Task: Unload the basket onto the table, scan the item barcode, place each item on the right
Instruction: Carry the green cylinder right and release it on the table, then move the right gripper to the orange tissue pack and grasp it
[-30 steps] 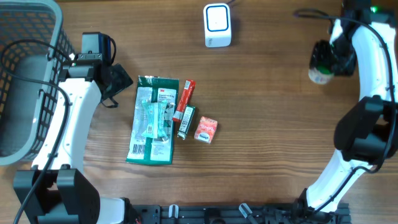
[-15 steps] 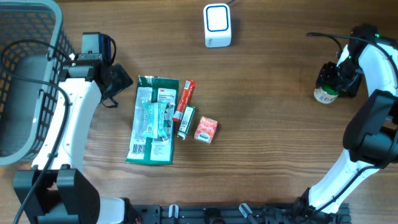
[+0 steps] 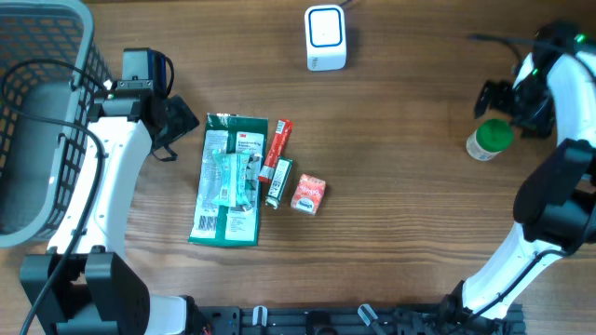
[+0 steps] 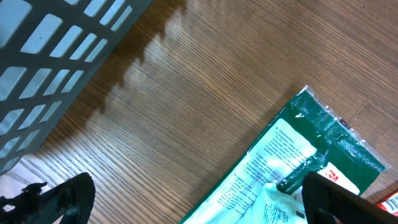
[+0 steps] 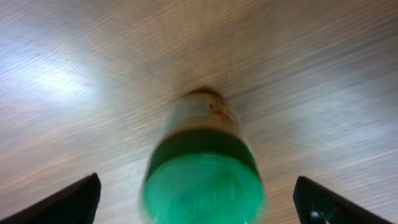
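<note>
A small bottle with a green cap [image 3: 488, 140] stands on the table at the right. In the right wrist view the bottle [image 5: 202, 168] shows blurred, cap toward the camera. My right gripper [image 3: 510, 100] [image 5: 205, 202] hangs open just past it, fingers [image 5: 74, 202] wide of the cap on both sides and not touching. The white scanner [image 3: 326, 37] sits at the back centre. My left gripper [image 3: 186, 123] [image 4: 196, 202] is open and empty beside the top corner of a green packet [image 3: 228, 181] [image 4: 298, 168].
A red tube [image 3: 277, 149], a dark green stick [image 3: 278, 182] and a small red box [image 3: 308, 194] lie right of the packet. A grey wire basket [image 3: 37, 112] [image 4: 56, 50] fills the left edge.
My right gripper carried the bottle toward the front, opened and let it go. The bottle now stands free on the table. The left arm has not moved.
</note>
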Controlling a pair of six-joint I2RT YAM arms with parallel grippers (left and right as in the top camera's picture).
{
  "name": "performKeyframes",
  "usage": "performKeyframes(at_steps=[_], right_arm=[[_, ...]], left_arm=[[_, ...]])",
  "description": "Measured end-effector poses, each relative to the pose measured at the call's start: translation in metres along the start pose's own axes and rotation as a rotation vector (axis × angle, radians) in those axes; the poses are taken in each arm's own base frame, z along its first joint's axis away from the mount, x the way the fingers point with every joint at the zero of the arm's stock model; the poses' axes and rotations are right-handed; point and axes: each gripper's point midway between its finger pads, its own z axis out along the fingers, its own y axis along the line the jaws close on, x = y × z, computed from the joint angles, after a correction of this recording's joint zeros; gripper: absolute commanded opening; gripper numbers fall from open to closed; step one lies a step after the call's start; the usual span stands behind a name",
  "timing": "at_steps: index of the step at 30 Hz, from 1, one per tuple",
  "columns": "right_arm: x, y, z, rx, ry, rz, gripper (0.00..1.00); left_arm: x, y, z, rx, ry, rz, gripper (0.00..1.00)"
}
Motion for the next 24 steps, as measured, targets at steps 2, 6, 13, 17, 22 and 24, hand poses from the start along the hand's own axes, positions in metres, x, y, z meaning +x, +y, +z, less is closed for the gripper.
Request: performKeyframes(at_steps=[2, 6, 13, 17, 22, 24], right_arm=[[-0.016, 0.009, -0.04, -0.043, -0.078, -0.011, 0.75], [-0.015, 0.047, -0.092, -0.179, -0.145, -0.081, 0.47], [0.054, 0.157, -0.111, -0.39, -0.011, -0.349, 0.48], [0.1, 0.212, -0.106, -0.426, 0.073, -0.468, 0.5], [0.149, 0.253, -0.101, -0.411, 0.155, -0.534, 0.47], [0.162, 0.261, -0.101, -0.397, 0.165, -0.54, 0.48]], left_arm=[[0.0, 0.0, 0.0, 0.0, -0.001, 0.0, 1.0], [0.0, 0.0, 0.0, -0.001, 0.0, 0.0, 1.0], [0.0, 0.0, 0.0, 0.0, 0.0, 0.0, 1.0], [0.0, 0.0, 0.0, 0.0, 0.0, 0.0, 1.0], [0.0, 0.0, 0.0, -0.001, 0.0, 0.0, 1.0], [0.0, 0.0, 0.0, -0.001, 0.0, 0.0, 1.0]])
